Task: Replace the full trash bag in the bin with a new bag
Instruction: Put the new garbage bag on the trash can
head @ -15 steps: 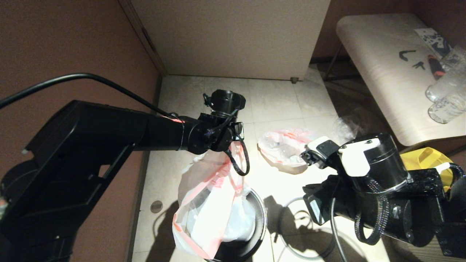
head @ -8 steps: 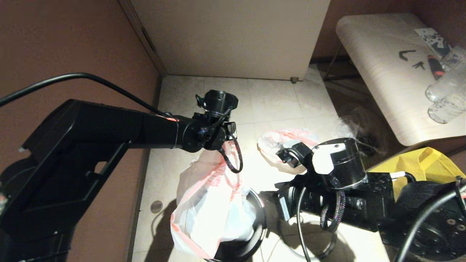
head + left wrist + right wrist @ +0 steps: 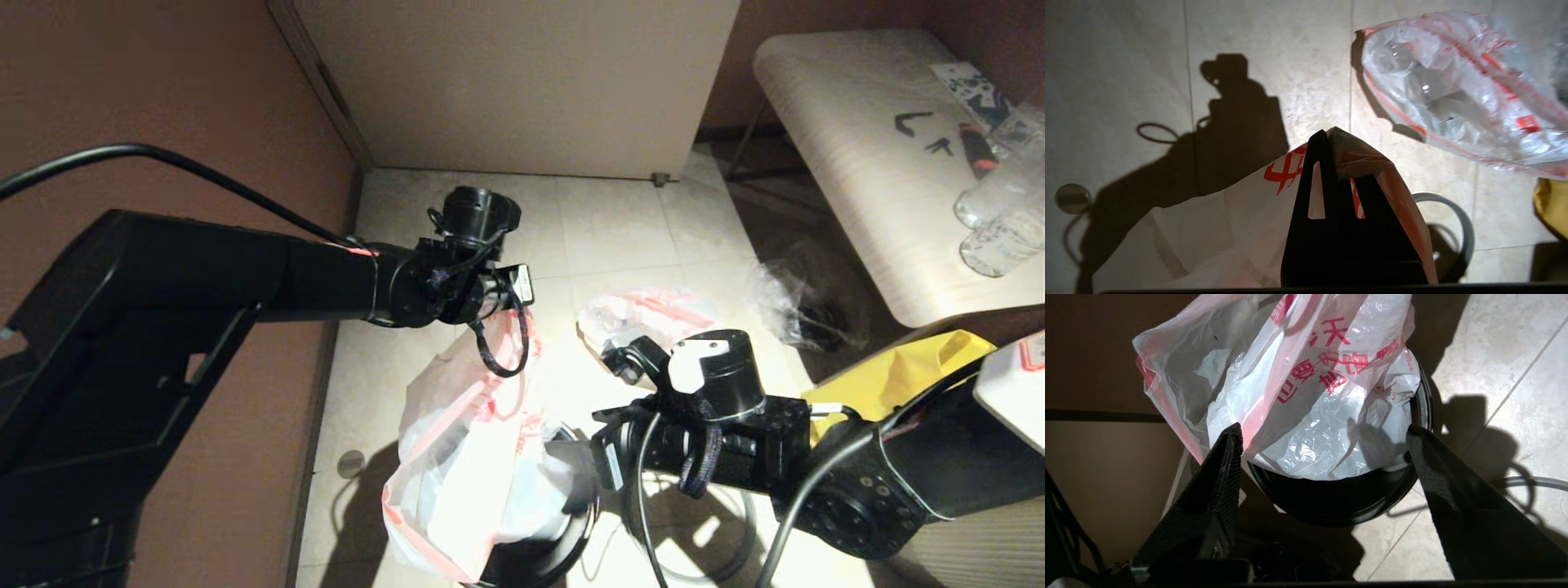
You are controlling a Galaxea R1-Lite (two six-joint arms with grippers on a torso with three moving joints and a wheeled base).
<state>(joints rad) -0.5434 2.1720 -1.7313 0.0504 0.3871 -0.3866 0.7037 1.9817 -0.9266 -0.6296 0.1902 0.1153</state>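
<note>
Left gripper (image 3: 1327, 139) pinched on new bag's (image 3: 473, 457) top edge, bag draped into black bin (image 3: 563, 539), right gripper (image 3: 1323, 437) spread wide beside bin rim, full trash bag (image 3: 645, 322) apparently resting on open floor tiles (image 3: 604, 220) beyond.

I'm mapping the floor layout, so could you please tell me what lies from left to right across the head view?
Floor drain → new bag hanging into the bin → full trash bag → clear plastic wrap → yellow tote.
</note>
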